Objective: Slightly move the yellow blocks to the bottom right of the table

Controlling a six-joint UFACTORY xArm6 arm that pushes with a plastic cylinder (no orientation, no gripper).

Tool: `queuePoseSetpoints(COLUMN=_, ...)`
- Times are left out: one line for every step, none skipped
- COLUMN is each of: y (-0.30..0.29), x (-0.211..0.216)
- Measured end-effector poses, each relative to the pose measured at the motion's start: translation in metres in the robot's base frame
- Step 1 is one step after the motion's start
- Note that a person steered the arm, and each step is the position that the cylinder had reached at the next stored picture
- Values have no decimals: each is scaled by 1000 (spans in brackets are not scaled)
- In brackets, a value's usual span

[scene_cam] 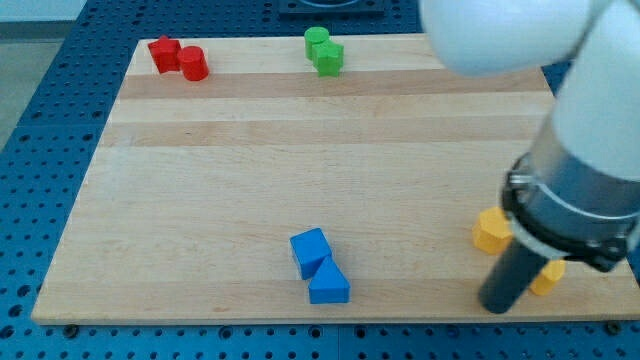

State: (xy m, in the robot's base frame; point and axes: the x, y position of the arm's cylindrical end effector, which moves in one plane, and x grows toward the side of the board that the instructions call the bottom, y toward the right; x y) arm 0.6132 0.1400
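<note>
Wooden desk [300, 200] on blue pegboard [40, 120].
My tip [497, 305], a bare rod tool holding nothing, is beside two yellow blocks [491, 230] [547, 277].

single raised view, angled down, table [300, 190]

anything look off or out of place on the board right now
Nothing stands out. The blocks sit in tidy same-colour pairs: red blocks and green blocks along the view's top edge, blue blocks at bottom centre, yellow blocks at bottom right, one partly hidden behind the rod. My tip is moving beside the yellow pair.
</note>
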Motion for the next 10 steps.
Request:
queuePoseSetpoints(y=-27, x=-18)
queuePoseSetpoints(y=-31, x=-52)
queuePoseSetpoints(y=-32, x=-71)
queuePoseSetpoints(y=-31, x=-86)
queuePoseSetpoints(y=-18, x=-105)
queuePoseSetpoints(y=-17, x=-108)
queuePoseSetpoints(y=-8, x=-103)
queuePoseSetpoints(y=25, x=-95)
queuePoseSetpoints(y=35, x=-95)
queuePoseSetpoints(y=35, x=-95)
